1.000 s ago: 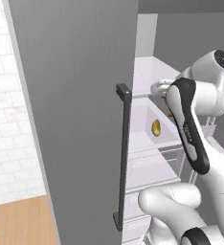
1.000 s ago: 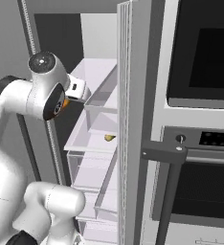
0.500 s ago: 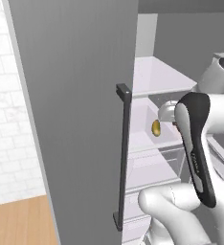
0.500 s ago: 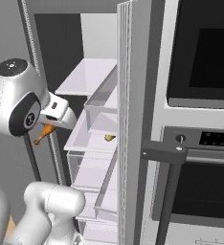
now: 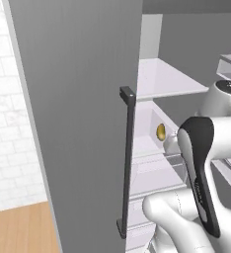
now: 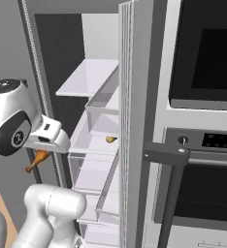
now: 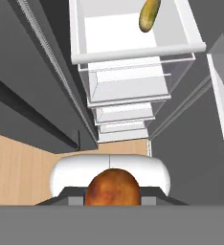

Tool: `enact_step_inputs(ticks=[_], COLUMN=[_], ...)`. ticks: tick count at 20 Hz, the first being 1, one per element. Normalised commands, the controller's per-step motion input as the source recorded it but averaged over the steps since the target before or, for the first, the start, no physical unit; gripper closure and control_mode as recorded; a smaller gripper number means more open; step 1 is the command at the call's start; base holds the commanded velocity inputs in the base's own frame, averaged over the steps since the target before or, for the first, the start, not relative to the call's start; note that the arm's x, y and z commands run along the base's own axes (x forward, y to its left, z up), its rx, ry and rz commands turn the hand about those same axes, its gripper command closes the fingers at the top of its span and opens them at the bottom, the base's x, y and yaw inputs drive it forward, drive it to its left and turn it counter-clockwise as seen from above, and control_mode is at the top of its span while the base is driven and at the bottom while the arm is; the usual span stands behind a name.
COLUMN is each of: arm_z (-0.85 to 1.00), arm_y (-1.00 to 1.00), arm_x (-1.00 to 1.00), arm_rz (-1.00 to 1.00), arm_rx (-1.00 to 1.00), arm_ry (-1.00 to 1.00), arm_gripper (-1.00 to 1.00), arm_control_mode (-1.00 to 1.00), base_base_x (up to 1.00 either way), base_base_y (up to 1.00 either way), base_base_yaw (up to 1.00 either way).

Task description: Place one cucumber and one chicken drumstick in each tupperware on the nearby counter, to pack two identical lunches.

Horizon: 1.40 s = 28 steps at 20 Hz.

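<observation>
Drumstick: chicken drumstick [image 6: 37, 160] held in the jaws, thin bone end sticking down and out below the hand in the right base view; bulbous golden-brown end fills the bottom centre of the hand view [image 7: 112, 187]
Jaws: closed tight on the drumstick; gripper [image 6: 46, 151] sits just outside the open fridge, at the height of the upper drawer; fingertips themselves mostly hidden by the meat
Arm: white, bent in front of the fridge opening, dark forearm panel facing the left base camera
Second item: small yellowish-green oblong piece [image 7: 150, 15] lying in the upper clear drawer [image 7: 135, 48]; also seen as a small golden spot in the left base view [image 5: 160, 131] and the right base view [image 6: 111, 139]; can't tell what it is
Fridge: grey fridge door [image 5: 83, 113] swung open with a dark vertical handle [image 5: 127, 163]; white shelf [image 6: 89, 77] above, stacked clear drawers below
Oven: black-fronted wall oven [image 6: 202, 126] to the right of the fridge, dark bar handle in front
Floor: light wood floor [image 7: 23, 167] below the hand, also at the lower left of the left base view
</observation>
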Motion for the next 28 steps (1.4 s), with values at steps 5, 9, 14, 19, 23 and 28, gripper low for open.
enact_step_inputs(ticks=[5, 9, 14, 19, 23, 28], arm_z=[-0.01, 0.0, 0.0, 0.0, 0.0, 0.0], arm_y=[0.0, 0.0, 0.09, 0.0, 0.0, 0.0], arm_x=[0.0, -0.11, -0.24, 0.0, 0.0, 0.0], arm_rz=[0.0, 0.0, 0.02, 0.0, 0.0, 0.0], arm_rx=[0.0, 0.0, -0.01, 0.0, 0.0, 0.0], arm_ry=[0.0, 0.0, 0.0, 0.0, 0.0, 0.0], arm_gripper=[1.0, 1.0, 1.0, 1.0, 1.0, 1.0], arm_control_mode=[-1.0, -1.0, 1.0, 1.0, 1.0, 1.0], base_base_x=[0.0, 0.0, -0.57, -1.0, -1.0, -0.51], base_base_y=[0.0, 0.0, 0.12, 0.11, -0.18, -0.81], base_base_yaw=[0.0, 0.0, 0.0, 0.0, -0.14, -0.5])
